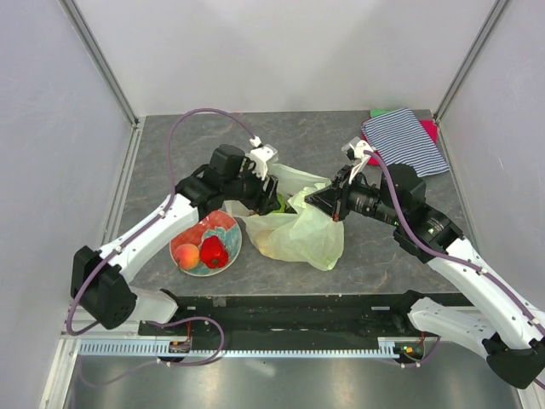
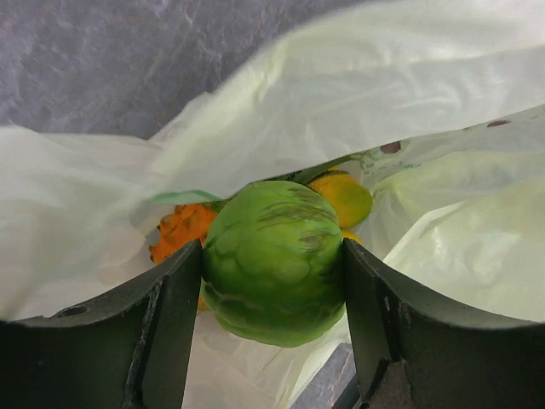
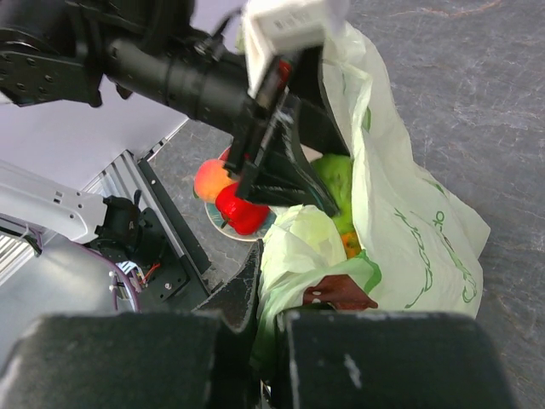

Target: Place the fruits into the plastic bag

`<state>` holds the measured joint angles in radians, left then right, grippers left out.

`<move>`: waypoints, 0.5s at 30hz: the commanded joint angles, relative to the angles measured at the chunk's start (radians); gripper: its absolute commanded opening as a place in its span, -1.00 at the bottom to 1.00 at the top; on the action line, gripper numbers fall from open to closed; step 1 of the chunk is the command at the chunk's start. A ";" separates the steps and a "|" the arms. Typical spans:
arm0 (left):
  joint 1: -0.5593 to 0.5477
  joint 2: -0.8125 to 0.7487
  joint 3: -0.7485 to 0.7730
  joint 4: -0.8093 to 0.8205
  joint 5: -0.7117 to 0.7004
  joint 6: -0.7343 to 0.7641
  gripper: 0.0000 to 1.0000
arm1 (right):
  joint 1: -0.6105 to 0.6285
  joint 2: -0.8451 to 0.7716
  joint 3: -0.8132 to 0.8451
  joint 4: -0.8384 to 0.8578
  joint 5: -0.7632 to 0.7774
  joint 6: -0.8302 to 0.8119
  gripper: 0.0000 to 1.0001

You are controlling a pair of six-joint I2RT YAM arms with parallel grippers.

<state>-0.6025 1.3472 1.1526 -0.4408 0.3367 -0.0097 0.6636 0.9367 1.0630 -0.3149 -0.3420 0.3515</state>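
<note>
**Green artichoke (image 2: 272, 264) gripped in left gripper (image 2: 272, 285), at the plastic bag (image 2: 409, 77) mouth, frame centre.**
The artichoke looks rigid, light and glossy, so likely slippery; you hold it across its widest girth. The bag film is thin and limp, and your right gripper (image 3: 271, 328) pinches its rim, lower centre. Peach (image 1: 188, 256) waits lower left in the top view.
</note>
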 commanded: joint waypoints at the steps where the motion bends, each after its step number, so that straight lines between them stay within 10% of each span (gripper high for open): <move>1: -0.055 0.079 0.044 -0.104 -0.082 0.059 -0.10 | 0.001 -0.016 0.023 0.017 -0.006 -0.005 -1.00; 15: -0.118 0.187 0.085 -0.200 -0.102 0.056 0.41 | 0.001 -0.032 0.015 0.016 0.003 -0.008 -1.00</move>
<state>-0.7223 1.5200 1.2160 -0.5930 0.2634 0.0120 0.6636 0.9199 1.0630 -0.3157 -0.3416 0.3515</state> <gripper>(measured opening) 0.687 0.010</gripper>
